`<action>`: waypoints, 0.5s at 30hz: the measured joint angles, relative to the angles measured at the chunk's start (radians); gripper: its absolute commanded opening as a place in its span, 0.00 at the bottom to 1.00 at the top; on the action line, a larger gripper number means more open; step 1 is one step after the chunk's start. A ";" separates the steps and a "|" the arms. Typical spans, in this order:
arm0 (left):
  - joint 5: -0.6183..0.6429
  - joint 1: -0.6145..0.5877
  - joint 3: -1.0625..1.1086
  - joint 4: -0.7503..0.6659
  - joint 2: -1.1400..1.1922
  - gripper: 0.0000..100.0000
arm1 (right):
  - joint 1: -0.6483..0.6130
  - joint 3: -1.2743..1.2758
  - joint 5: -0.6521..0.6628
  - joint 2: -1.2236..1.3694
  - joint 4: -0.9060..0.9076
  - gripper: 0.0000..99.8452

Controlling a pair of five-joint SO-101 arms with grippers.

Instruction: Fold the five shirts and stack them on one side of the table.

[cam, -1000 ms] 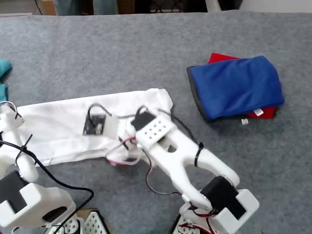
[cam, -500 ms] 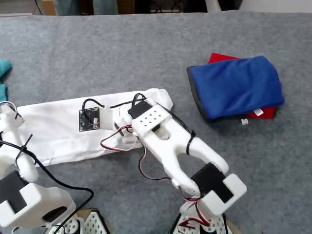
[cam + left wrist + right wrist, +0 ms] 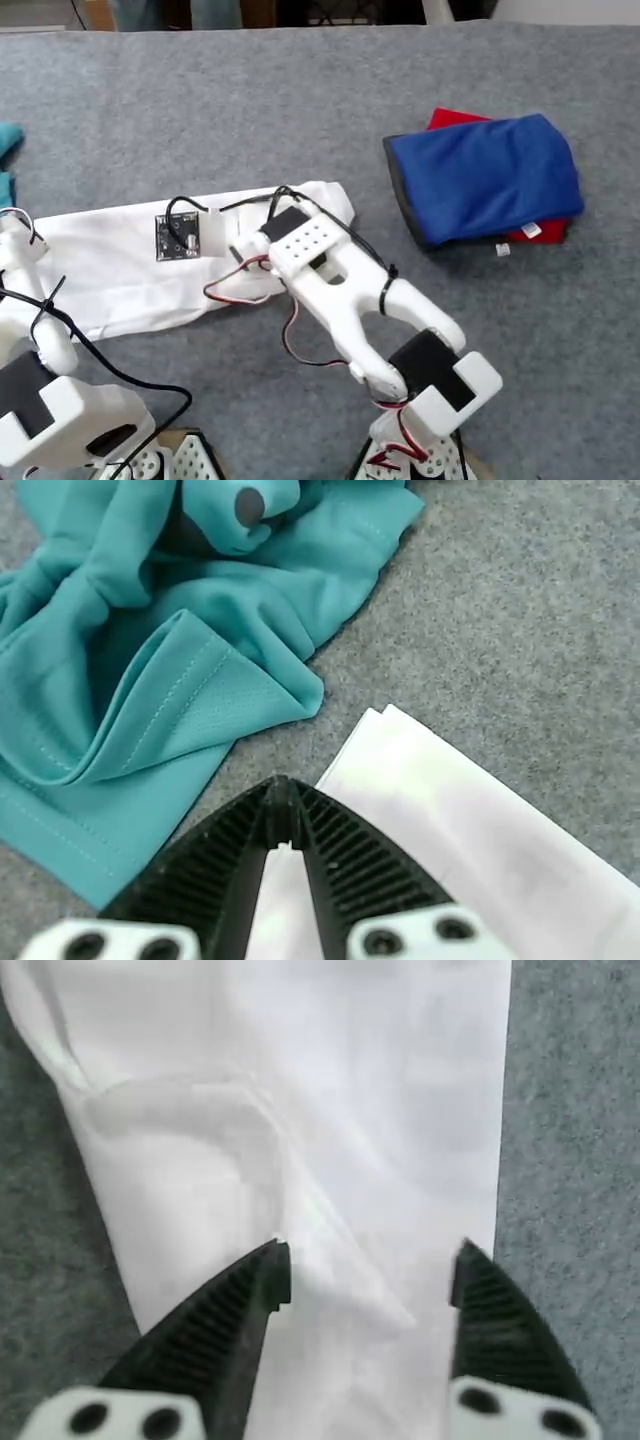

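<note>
**Over the white shirt (image 3: 110, 270): one claw wide, one pinched tight**

Across the middle of the grey table (image 3: 300, 100) the white shirt lay stretched out long and flat, and both my arms were on it. My right arm (image 3: 340, 290) reached in over the end nearer the stack. My right gripper (image 3: 370, 1260) hung above the cloth with its jaws spread well apart, and a soft fold ran up between them. My left gripper (image 3: 283, 790) was down at the opposite end, jaws pressed together at the tips, right on the shirt's edge near its corner. White showed below the tips, but I could not tell whether any cloth was pinched. Just beside that corner sat the teal shirt (image 3: 150, 650), crumpled and unfolded, with a narrow strip of table between the two. Well apart, over on the right side, the stack waited. A folded blue shirt (image 3: 485, 175) lay on top, a red shirt (image 3: 455, 120) peeked out beneath it, and a dark layer (image 3: 400, 200) lined its near edge.
</note>
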 measured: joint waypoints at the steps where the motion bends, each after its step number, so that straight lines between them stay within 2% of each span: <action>1: 0.000 0.000 0.000 0.000 0.000 0.03 | 0.012 -0.017 -0.005 0.000 0.017 0.31; 4: 0.000 0.000 0.000 0.000 0.000 0.03 | 0.049 -0.080 -0.061 0.000 0.081 0.23; 8: 0.000 0.000 0.000 0.000 0.000 0.03 | 0.091 -0.160 -0.176 0.000 0.218 0.01; 10: 0.000 0.000 0.000 0.000 0.000 0.03 | 0.092 -0.167 -0.250 0.000 0.296 0.06; 15: 0.000 0.000 0.000 0.005 0.000 0.03 | 0.132 -0.169 -0.420 0.000 0.433 0.07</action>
